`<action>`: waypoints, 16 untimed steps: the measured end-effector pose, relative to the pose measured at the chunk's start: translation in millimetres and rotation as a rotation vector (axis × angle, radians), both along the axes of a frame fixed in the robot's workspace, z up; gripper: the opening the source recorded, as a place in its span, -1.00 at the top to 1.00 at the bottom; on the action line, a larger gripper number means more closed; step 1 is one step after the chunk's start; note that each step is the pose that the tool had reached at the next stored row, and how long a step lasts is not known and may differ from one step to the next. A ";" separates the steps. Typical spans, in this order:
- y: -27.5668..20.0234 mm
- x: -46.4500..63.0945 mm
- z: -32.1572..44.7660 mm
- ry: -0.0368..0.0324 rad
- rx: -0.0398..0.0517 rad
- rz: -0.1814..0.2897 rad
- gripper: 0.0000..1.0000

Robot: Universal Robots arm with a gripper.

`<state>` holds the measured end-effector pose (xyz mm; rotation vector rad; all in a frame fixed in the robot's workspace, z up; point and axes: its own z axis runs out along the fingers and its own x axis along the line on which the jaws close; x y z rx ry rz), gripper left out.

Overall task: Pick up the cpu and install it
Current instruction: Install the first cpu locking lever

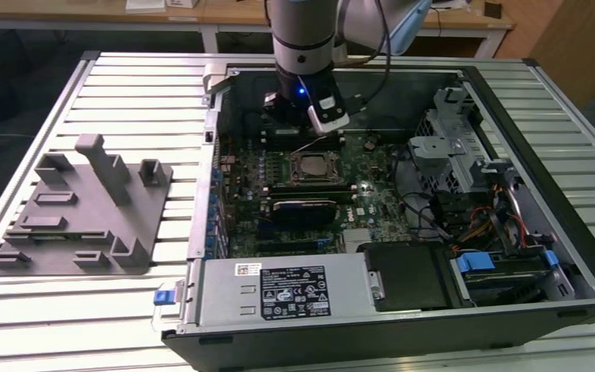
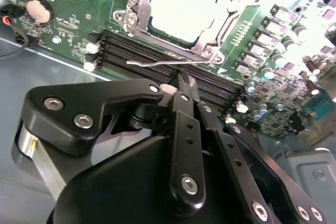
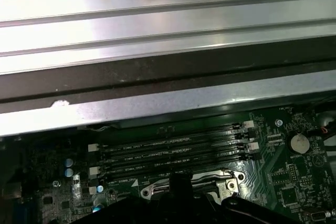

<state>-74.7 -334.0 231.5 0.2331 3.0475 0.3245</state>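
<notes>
The cpu already sits in its socket mid-motherboard, inside the open case on the desk, so picking and placing look done. The gripper hangs just beside the socket's wire lever, jaws pinched together and empty. That lever seems not yet latched.

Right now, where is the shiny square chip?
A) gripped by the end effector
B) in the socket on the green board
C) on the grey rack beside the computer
B: the cpu lies inside the socket frame on the motherboard, beyond the end effector.
</notes>
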 end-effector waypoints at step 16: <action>-2.8 0.1 -6.9 -0.0523 0.0321 0.000 0.79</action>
